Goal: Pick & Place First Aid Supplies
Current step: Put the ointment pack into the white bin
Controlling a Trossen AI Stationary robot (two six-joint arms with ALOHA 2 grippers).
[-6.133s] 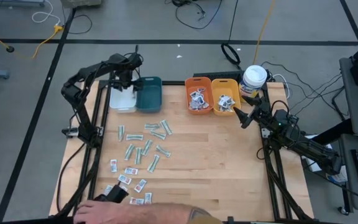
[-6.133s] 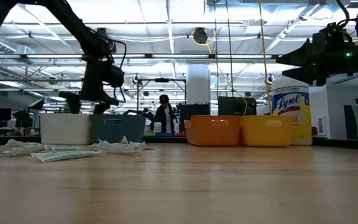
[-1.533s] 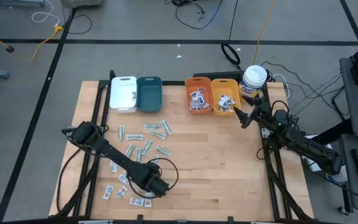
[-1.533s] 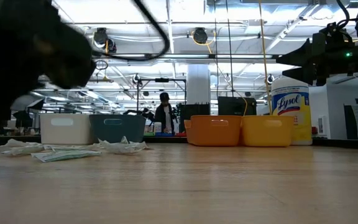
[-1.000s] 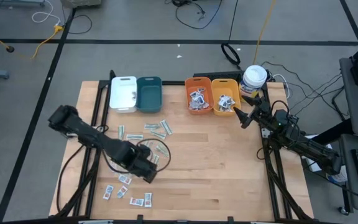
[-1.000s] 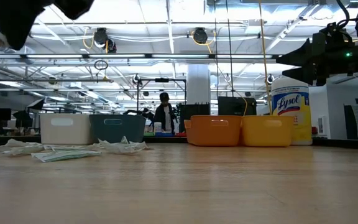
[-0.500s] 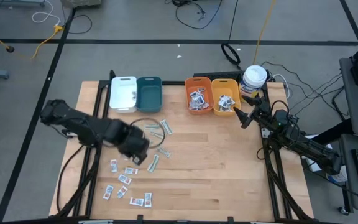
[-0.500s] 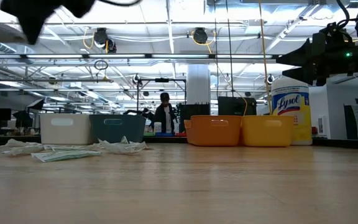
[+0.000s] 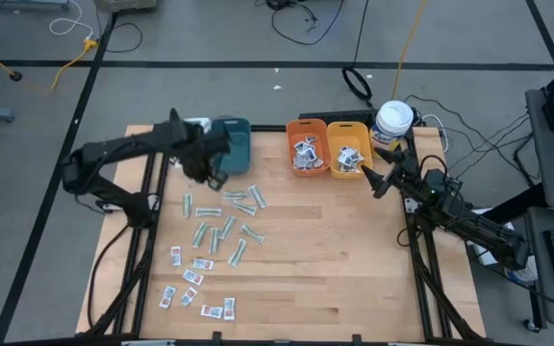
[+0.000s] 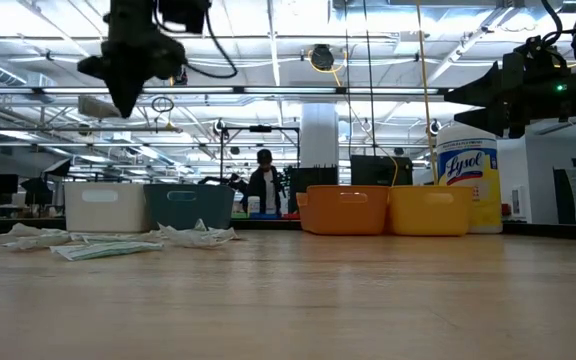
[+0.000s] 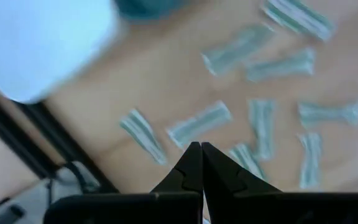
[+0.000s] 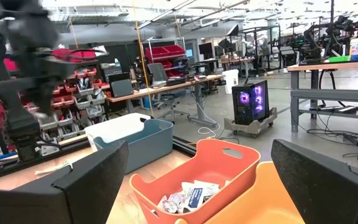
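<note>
The first aid supplies (image 9: 221, 231) lay scattered flat on the table (image 9: 335, 259) below the bins — featherlight, limp, best pinched by an edge — while the left gripper (image 9: 215, 179) hung clenched, grasping a small pale packet, and the right gripper (image 9: 371, 179) waited released.

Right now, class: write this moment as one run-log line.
left gripper: shut, above table near white bin | right gripper: open, by orange bins | green strips: loose on table
</note>
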